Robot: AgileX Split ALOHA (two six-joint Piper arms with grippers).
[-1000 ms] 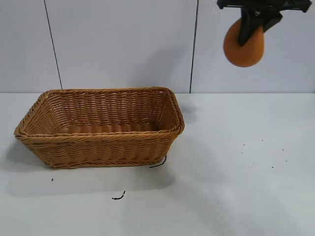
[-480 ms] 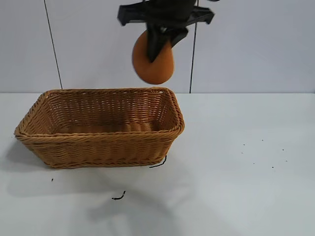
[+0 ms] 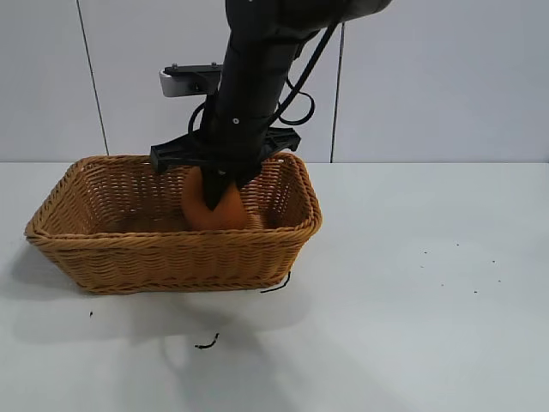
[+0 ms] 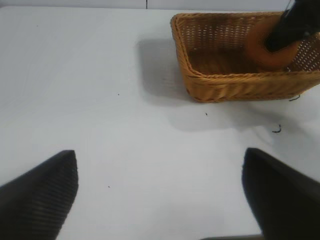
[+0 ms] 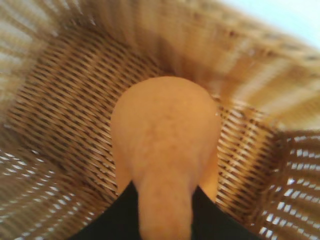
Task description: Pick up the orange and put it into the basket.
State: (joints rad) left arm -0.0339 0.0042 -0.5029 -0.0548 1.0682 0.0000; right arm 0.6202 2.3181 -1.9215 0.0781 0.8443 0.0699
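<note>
The burnt-orange orange [image 3: 226, 215] hangs inside the light brown wicker basket [image 3: 171, 240], just above its floor and toward its right end. My right gripper [image 3: 214, 194] is shut on the orange, pinching it from above, with the arm reaching down over the basket's back rim. In the right wrist view the orange [image 5: 164, 130] bulges out between the dark fingers of the right gripper [image 5: 163, 215], with the basket wall [image 5: 260, 65] around it. My left gripper [image 4: 160, 195] is open and empty above bare table, well away from the basket [image 4: 225, 84] and the orange [image 4: 260, 52].
The basket stands on a white table [image 3: 412, 326] at the left, near the pale panelled back wall. Two small black scraps lie in front of the basket, one by its front right corner [image 3: 276, 285] and one nearer [image 3: 206, 344].
My right gripper has carried the orange from high at the right, leftward over the basket, then down into it. The basket has not moved.
</note>
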